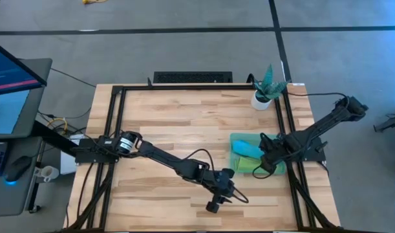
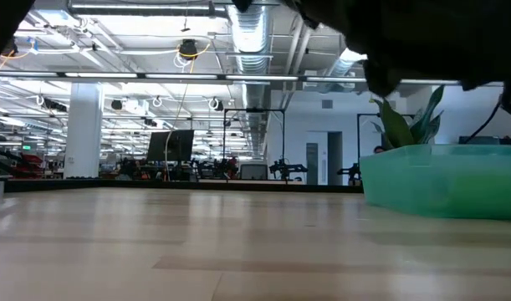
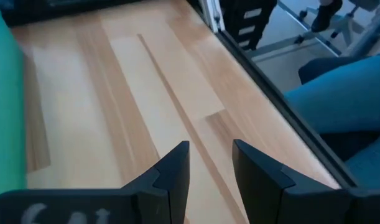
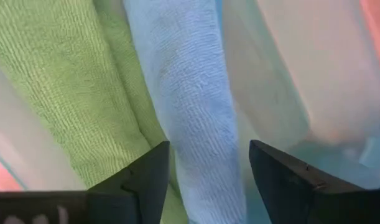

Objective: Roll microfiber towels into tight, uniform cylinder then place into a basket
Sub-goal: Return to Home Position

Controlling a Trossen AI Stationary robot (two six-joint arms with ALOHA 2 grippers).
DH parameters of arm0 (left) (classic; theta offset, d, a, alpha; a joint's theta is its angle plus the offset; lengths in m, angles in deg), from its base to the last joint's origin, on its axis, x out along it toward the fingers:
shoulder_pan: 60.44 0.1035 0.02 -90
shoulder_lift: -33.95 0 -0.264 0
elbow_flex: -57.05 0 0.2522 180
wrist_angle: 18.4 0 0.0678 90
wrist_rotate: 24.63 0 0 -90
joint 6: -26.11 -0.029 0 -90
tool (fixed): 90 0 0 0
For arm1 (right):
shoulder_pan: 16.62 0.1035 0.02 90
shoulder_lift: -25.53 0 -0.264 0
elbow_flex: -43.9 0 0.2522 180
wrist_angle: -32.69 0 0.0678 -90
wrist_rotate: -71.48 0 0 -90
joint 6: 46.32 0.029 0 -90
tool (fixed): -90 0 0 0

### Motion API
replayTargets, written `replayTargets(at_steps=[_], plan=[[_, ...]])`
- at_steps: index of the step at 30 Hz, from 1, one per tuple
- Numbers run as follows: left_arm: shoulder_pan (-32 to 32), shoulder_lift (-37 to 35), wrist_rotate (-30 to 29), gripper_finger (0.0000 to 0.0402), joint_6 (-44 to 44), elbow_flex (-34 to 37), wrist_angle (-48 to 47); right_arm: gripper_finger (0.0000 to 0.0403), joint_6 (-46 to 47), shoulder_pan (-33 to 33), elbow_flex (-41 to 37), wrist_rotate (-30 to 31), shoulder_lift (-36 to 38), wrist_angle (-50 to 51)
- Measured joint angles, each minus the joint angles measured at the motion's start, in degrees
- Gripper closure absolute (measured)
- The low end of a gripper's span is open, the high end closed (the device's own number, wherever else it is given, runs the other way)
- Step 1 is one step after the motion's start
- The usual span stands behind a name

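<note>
Your right gripper [image 4: 208,145] hangs with jaws spread wide over the rolled turquoise towel [image 4: 190,93], which lies beside the lime green towel [image 4: 59,81] in the basket [image 1: 238,137] on the right of the table [image 1: 184,123], while your left gripper [image 3: 211,144] hovers nearby, narrowly parted and empty.

The lime green towel [image 4: 59,93] and light blue towel [image 4: 190,112] sit in a translucent green basket [image 2: 422,180].

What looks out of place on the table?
Nothing stands out. The blue towel and the green towel lie side by side in the basket, the open right gripper above them; the open left gripper hangs over the table.
</note>
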Motion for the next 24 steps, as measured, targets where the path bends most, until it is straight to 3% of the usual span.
replayTargets(at_steps=[6, 11, 17, 21, 24], plan=[[0.01, -4.83, 0.00, 0.0290, -1.02, 0.42, -3.76, 0.0180, -0.17, -0.45, 6.26, 0.02, 0.19, 6.68], [-0.06, -8.13, 0.20, 0.0290, 1.22, 8.81, 2.79, 0.0191, -0.19, 2.52, 11.35, 2.79, 0.89, 6.21], [0.15, -11.43, 3.01, 0.0290, 8.44, 24.62, 23.28, 0.0200, -1.95, 11.42, 12.15, 16.62, 1.97, -3.17], [0.35, -17.50, 1.57, 0.0290, 10.81, 32.79, 28.56, 0.0202, -8.93, 16.11, 12.15, 27.38, 1.97, -8.90], [0.35, -24.00, -1.11, 0.0290, 9.34, 38.43, 30.16, 0.0202, -16.62, 16.91, 12.15, 32.16, 2.37, -13.50]])
